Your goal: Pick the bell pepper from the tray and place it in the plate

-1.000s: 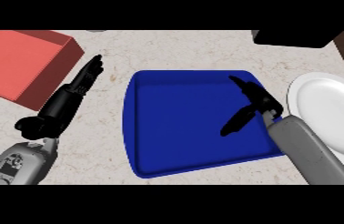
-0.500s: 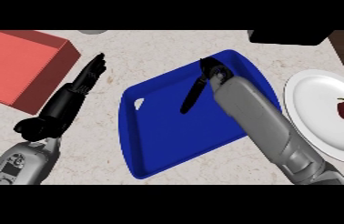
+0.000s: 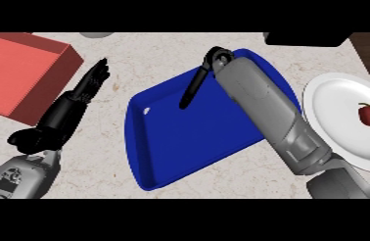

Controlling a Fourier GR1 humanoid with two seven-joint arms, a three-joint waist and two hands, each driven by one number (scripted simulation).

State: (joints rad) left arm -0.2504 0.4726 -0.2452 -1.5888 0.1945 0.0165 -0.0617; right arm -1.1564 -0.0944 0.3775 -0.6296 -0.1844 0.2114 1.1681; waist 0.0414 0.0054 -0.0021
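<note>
— Any writing on anything?

— Only some small marks on the grey casing of the left forearm, at the desk's (image 3: 137, 63) near-left corner, too small to read. The red box (image 3: 29, 73), the blue tray (image 3: 188, 142) and the white plate (image 3: 329, 112) are plain.

— Where's the bell pepper (image 3: 363, 113)?

— On the plate, at the desk's right edge. It's red with a dark stem, and the view's border cuts part of it off.

— And the right hand (image 3: 210, 61)?

— Over the far part of the tray. Its forearm runs from the near-right corner across the tray's right side. One digit points toward the near-left, the others are bent down and mostly hidden, and they pinch nothing. I can't tell whether they touch the tray floor.

— The left hand (image 3: 88, 85)?

— It rests on bare desk between the red box and the tray, with its fingers straight, close together and pointing to the far edge. They hold nothing.

— How do the edges lie?

— The tray sits askew to the desk's edges. One corner points at a dark block (image 3: 303, 38) in the far-right corner and another points at the near edge. The plate is just beside the tray's right rim, and the forearm covers the gap between them. The red box fills the far-left corner. A grey round thing (image 3: 95, 35) shows at the far edge.

— Open room?

— There is a bare stretch between the box and the tray, where the left arm lies. Another runs along the far edge between the grey thing and the dark block. There is also a strip along the near edge below the tray.
</note>
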